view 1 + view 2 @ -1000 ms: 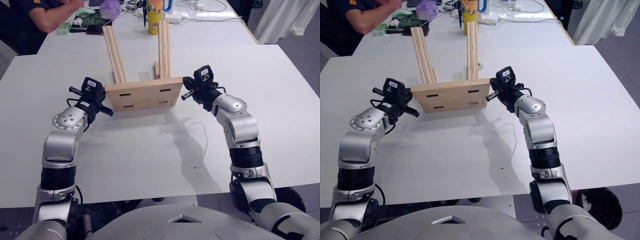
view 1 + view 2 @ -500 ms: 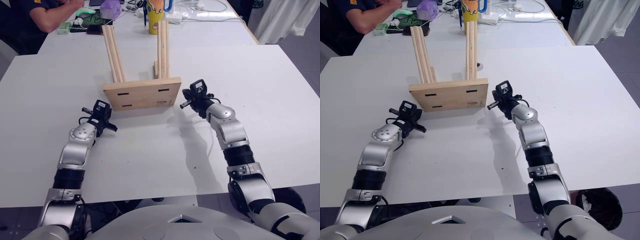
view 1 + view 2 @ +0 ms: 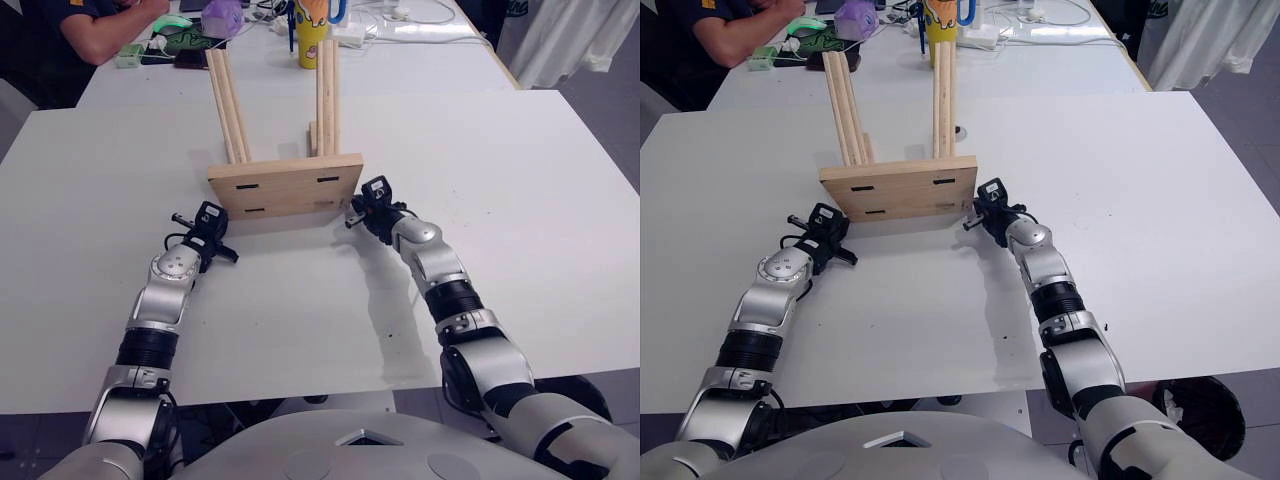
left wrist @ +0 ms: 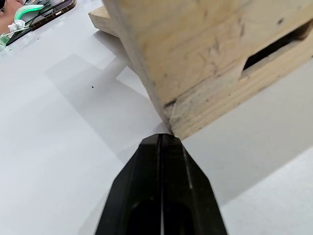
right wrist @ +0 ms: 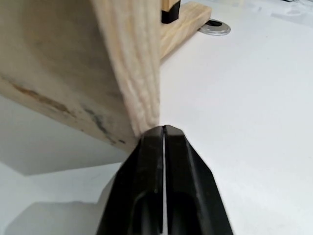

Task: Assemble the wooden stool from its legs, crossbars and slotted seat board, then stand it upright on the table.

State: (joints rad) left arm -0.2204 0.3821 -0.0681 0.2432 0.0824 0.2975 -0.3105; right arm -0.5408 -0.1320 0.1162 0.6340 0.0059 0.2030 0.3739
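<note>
Head camera, both eyes: in front of you, a wooden stool lies on its side on a white desk. Its seat board stands on one long edge with its flat face toward you. Four small slots show in that face. The legs run flat along the desk away from you, in two pairs. Beyond them, on a farther desk, stands a yellow cup. Your left gripper sits low on the desk, just beside the board's lower left corner. Your right gripper sits just beside the lower right corner. Neither one holds anything.

Left wrist camera: the left gripper is black, and its jaws are pressed together with no gap. The tip points at the bottom corner of the seat board, right where the wood meets the desk. You cannot tell whether the tip touches the wood. One slot shows as a dark cut in the board's face.

Right wrist camera: the right gripper also has its jaws closed on nothing. The tip sits right at the board's thin side edge, at its lowest point. Past the board, a wooden bar of the stool lies flat on the desk. Just beyond that bar lies a small metal washer.
</note>
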